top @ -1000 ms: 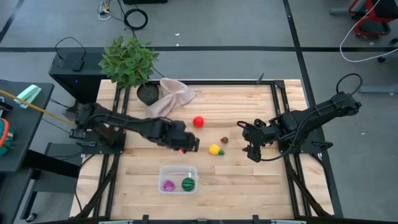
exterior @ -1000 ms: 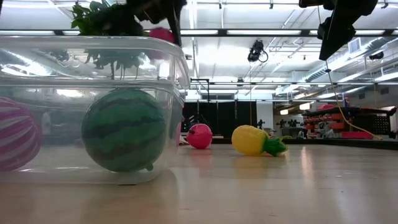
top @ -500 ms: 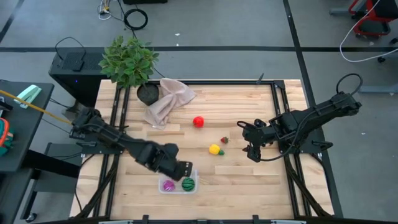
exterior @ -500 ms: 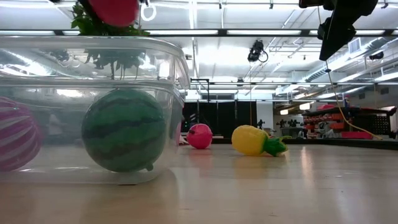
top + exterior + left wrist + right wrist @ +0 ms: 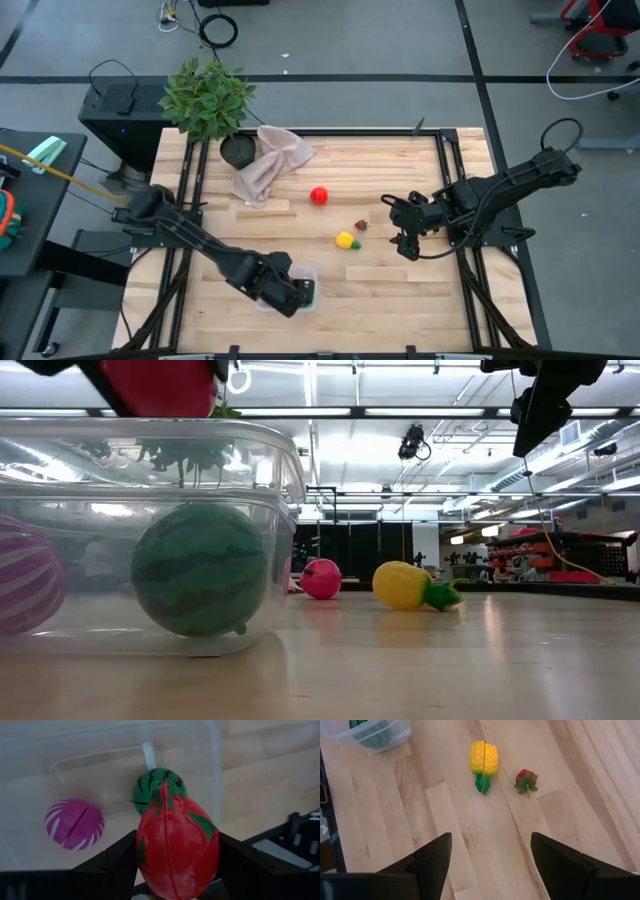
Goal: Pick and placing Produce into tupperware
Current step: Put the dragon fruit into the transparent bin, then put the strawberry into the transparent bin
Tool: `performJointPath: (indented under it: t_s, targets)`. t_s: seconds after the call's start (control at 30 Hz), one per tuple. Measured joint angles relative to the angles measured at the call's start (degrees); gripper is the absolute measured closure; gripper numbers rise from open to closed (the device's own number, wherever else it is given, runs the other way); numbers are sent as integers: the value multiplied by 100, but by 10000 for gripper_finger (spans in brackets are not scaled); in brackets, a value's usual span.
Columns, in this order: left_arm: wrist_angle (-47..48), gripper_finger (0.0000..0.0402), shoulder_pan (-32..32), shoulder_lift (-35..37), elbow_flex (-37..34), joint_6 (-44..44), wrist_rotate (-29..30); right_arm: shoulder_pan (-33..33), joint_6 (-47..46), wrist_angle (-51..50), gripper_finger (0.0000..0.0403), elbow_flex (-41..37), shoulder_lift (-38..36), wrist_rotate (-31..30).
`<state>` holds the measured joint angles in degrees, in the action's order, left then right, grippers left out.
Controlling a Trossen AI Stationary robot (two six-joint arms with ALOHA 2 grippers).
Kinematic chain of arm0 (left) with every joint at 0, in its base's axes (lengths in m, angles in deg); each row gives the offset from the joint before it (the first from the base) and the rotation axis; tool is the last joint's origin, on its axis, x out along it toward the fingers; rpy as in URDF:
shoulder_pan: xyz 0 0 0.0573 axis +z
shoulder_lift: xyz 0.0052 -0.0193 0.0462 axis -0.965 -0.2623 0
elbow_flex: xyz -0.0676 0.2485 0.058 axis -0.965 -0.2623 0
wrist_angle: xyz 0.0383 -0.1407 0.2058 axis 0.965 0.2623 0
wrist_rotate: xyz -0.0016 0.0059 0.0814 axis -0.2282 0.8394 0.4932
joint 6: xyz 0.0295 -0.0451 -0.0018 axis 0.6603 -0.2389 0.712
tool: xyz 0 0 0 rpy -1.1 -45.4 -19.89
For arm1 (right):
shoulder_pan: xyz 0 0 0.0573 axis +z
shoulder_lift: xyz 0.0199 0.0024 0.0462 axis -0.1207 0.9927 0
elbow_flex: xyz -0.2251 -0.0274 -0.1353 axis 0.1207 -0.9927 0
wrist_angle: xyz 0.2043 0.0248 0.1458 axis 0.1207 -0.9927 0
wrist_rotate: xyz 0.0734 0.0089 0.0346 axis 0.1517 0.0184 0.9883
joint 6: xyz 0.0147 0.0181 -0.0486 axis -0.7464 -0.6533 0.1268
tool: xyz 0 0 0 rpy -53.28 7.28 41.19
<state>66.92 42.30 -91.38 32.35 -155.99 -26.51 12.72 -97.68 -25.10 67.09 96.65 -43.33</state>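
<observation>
My left gripper [image 5: 291, 293] hovers over the clear rectangular tub [image 5: 309, 272], shut on a red toy fruit with green leaves [image 5: 177, 847]; in the low view that fruit [image 5: 160, 384] shows above the tub's rim [image 5: 150, 425]. Inside the tub lie a green striped ball [image 5: 156, 786] and a purple striped piece [image 5: 75, 822]. On the wood lie a red ball [image 5: 319, 196], a yellow fruit [image 5: 346, 240] and a small strawberry [image 5: 361, 226]. My right gripper [image 5: 401, 238] is open, above the table to the right of these. My left gripper pinches the red fruit between its two fingers [image 5: 116, 857], one on each side of its body [image 5: 150, 860]. The fingers come from above, pointing down. The fruit is lifted clear over the tub, its green leafy tip [image 5: 167, 795] toward the tub's floor.
A potted plant [image 5: 208, 98] and a beige cloth [image 5: 268, 160] stand at the far left of the table. A black box [image 5: 115, 110] sits beyond the left edge. In the right wrist view the yellow fruit [image 5: 483, 762] and strawberry [image 5: 526, 781] lie on bare wood.
My left gripper has carried the red fruit from the table's middle toward the near edge, ending over the tub. In the low view the fruit has grown larger above the rim. The right arm has kept still.
</observation>
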Motion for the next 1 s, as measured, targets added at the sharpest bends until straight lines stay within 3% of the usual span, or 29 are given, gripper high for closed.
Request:
performJointPath:
  t_s: [0.23,0.6,1.0]
  targets:
    - [282,167,-9,-175,-2,32,-332,0,-10,3,126,0,1,0]
    - [568,160,-16,-178,-2,-1,-326,0,-46,7,126,0,0,0]
    - [760,115,17,-178,-2,188,-319,0,-87,7,126,0,0,0]
